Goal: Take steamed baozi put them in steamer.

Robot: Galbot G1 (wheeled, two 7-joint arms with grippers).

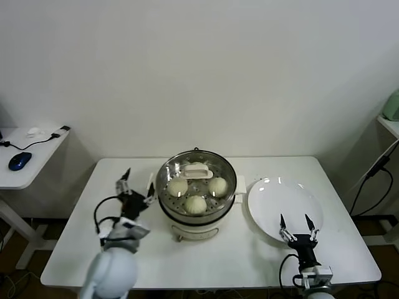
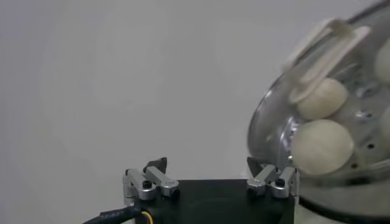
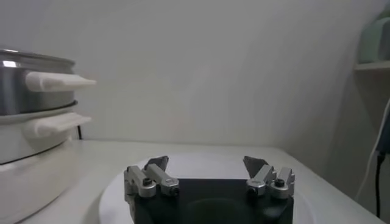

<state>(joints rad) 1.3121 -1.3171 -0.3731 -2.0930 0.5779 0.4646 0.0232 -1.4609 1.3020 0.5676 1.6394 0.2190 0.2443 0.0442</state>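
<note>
Steamer (image 1: pixel 196 212) at table centre, its glass lid (image 1: pixel 196 177) on, enclosing four baozi (image 1: pixel 196 204); the left gripper (image 1: pixel 138 180), released and empty, stands just beside its left wall, nearer than the open, empty right gripper (image 1: pixel 294 229) over the bare plate (image 1: pixel 274 193).

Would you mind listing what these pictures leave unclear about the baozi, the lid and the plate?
- Fourth baozi: head view, mostly behind the glass lid's handle.
- Steamer: left wrist view, cut off by the frame edge; the baozi inside are not all in view.
- Plate: right wrist view, largely blocked by the open right gripper.
- Lid: right wrist view, cut off by the edge.
</note>
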